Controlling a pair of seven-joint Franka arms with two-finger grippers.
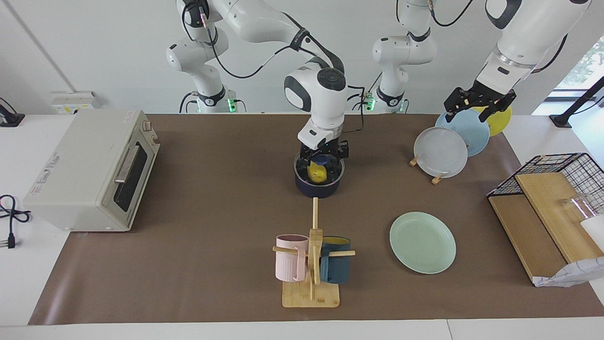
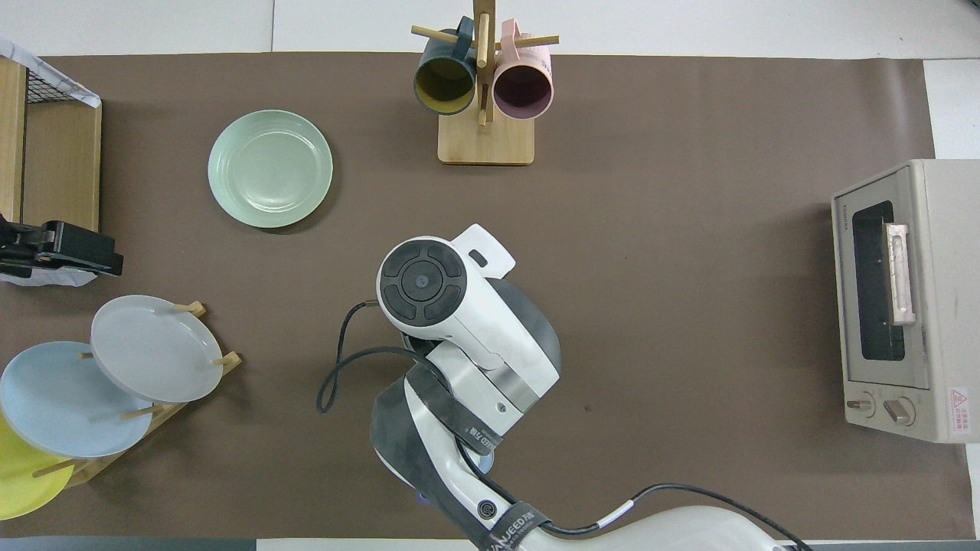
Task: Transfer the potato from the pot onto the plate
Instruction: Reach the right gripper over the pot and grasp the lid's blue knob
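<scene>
The right pincer [image 1: 322,159] hangs low over the mouth of the pot [image 1: 319,188], its fingers spread wide on either side of the potato [image 1: 317,174]; whether they touch the potato cannot be told. The potato lies inside the pot, bright yellow against the dark inside. In the overhead view the right arm's wrist covers the pot and potato completely.

The pot stands on the brown mat near the middle of the counter [image 1: 19,293]. Farther from the robots than the pot stands a wooden mug rack [image 1: 311,283] with a pink mug [image 1: 290,258] and a dark teal mug [image 1: 336,267] hanging on its pegs.

The plate [image 1: 422,242], pale mint green, lies flat on the mat, farther from the robots than the pot and toward the left arm's end of the counter, well apart from the pot.

The left pincer [image 1: 476,107] waits in the air with its fingers open, holding nothing, over a wooden plate stand that carries a grey-white plate [image 1: 440,152], a light blue plate [image 1: 465,130] and a yellow plate [image 1: 499,122].

A toaster oven [image 1: 89,170] sits at the right arm's end of the counter, and a wire basket [image 1: 557,165] with wooden boards at the left arm's end.
</scene>
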